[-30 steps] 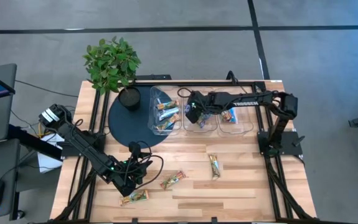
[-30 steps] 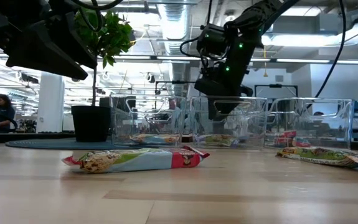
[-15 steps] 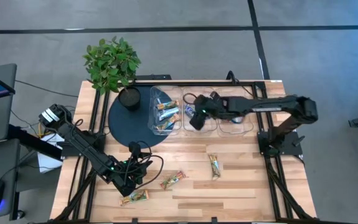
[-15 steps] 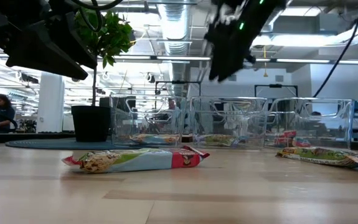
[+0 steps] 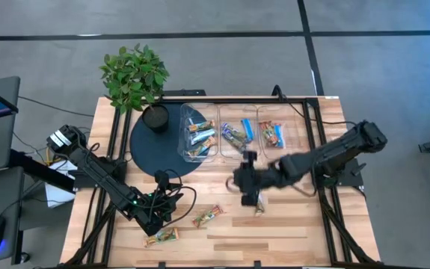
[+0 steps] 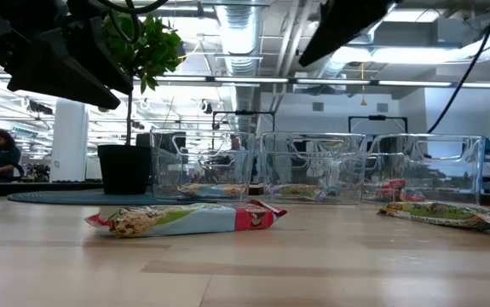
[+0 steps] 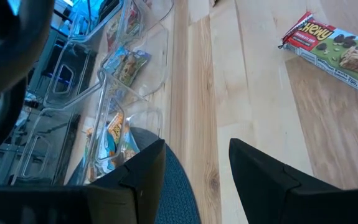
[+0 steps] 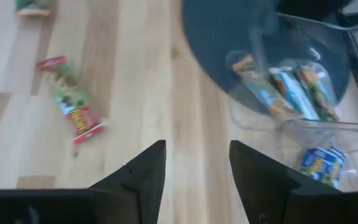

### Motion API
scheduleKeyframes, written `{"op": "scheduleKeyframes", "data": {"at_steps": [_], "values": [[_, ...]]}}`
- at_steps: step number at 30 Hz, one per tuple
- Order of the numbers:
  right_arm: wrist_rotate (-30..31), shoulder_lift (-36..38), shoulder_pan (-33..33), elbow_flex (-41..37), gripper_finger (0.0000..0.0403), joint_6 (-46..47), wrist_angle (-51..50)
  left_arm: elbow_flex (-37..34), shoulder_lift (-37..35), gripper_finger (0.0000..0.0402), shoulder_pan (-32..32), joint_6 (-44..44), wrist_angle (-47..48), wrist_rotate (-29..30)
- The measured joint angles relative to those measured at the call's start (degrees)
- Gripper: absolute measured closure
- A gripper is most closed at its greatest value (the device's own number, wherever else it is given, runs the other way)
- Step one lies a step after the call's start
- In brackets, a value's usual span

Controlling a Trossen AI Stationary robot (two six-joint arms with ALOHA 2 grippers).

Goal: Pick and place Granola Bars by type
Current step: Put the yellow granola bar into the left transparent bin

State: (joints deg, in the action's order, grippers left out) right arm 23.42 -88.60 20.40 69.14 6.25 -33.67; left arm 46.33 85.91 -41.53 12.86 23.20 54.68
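Three wrapped granola bars lie flat on the wooden table: a red-and-green one [image 5: 207, 217], one near the front edge [image 5: 162, 236], and one [image 5: 259, 204] partly under my right arm. More bars lie in the three clear bins [image 5: 237, 136]. My right gripper [image 5: 243, 183] [image 8: 197, 180] is open and moves above mid-table, near that third bar. My left gripper [image 5: 157, 218] [image 7: 197, 168] is open and waits over the table's left near corner; a green bar [image 7: 337, 53] lies ahead of it. In the low view, two bars [image 6: 185, 219] [image 6: 445, 213] lie before the bins.
A round dark mat [image 5: 151, 146] holds a potted plant [image 5: 134, 75] at the far left, and the leftmost bin [image 5: 198, 134] overlaps its edge. The three bins stand in a row along the far side. Bare wood lies between the bins and the loose bars.
My right gripper has risen out of the middle bin and swung toward the table's near edge, still moving near the loose bar at mid-table. In the low view it has left the bin and climbed to the top edge of the picture. The left arm has kept still.
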Motion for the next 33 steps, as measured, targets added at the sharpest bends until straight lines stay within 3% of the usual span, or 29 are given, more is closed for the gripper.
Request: {"op": "scheduleKeyframes", "data": {"at_steps": [10, 18, 26, 33], "values": [[9.94, -8.88, 11.04, 0.00, 0.0249, 10.45, -0.47, 0.00, 0.00, 0.0228, 0.55, 1.39, -0.38, -2.49], [15.68, -13.59, 15.99, -0.02, 0.0263, 18.17, -3.00, 0.00, 0.00, 0.0228, 0.53, 4.82, -1.80, -16.41], [17.46, -13.83, 18.52, -0.02, 0.0276, 32.18, -9.94, 0.00, 0.00, 0.0228, 0.51, 10.21, -1.77, -32.49], [17.20, -13.83, 19.97, -0.02, 0.0274, 42.69, -11.58, 0.00, 0.30, 0.0228, -0.20, 15.74, -1.81, -38.63]]}}
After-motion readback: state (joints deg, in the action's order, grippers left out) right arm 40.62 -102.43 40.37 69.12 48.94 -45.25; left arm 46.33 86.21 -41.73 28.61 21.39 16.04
